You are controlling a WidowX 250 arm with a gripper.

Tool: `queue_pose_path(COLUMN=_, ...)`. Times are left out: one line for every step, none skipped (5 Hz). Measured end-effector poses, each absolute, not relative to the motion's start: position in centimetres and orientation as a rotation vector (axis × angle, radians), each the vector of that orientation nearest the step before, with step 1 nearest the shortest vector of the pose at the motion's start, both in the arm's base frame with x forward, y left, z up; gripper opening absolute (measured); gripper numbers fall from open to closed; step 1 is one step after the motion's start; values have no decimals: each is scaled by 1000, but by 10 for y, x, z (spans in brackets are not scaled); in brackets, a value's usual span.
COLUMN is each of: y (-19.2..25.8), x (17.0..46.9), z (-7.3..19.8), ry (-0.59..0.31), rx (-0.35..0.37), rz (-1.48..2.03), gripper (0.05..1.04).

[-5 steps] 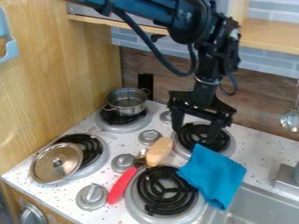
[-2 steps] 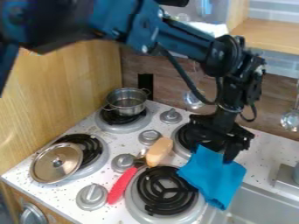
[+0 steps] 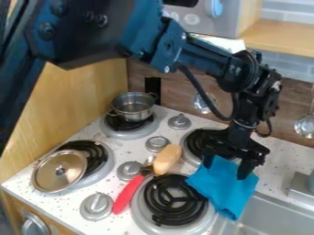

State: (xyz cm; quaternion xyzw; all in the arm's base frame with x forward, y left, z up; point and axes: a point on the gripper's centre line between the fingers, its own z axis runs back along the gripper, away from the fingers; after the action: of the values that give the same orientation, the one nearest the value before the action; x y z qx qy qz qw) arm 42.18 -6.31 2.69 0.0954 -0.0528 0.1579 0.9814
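Under black two-finger claw, a bright blue cloth of soft, lightly wrinkled fabric, with folded shape, lying between front stove burner and grey metal sink, with lower part hanging at sink edge. As for claw, open, with fingers well separated and pointing down at upper part of the cloth (whether already touching it, not possible to tell). Just behind the claw, partly covered by it, a rear burner with black, ring-shaped coil.

In front of the claw and to its left in view, a front burner with black spiral coil in round, smooth grey pan. Farther left, a tool with long red handle, and near its metal neck a tan oblong piece with rounded edges. Well apart from the claw, on far left, a round shiny metal lid, lying tilted on another coil. Behind the lid, a steel pot with thin loop handles (quite glossy). Around all this, white speckled counter.
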Motion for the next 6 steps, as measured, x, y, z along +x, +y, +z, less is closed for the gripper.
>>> queue_pose_path(y=-69, x=426, z=27, ry=-118, rx=177, rz=335, gripper=1005)
queue_pose_path(y=-76, x=426, z=24, ry=-119, rx=170, rz=346, gripper=1005)
queue_pose_path(y=-77, x=428, z=13, ry=-109, rx=175, rz=357, gripper=1005)
queue_pose_path(y=-78, x=430, z=11, ry=-117, rx=167, rz=373, gripper=1005)
queue_pose_path(y=-77, x=430, z=8, ry=-118, rx=172, rz=380, gripper=953)
queue_pose_path(y=-75, x=424, z=-1, ry=-104, rx=175, rz=368, gripper=691)
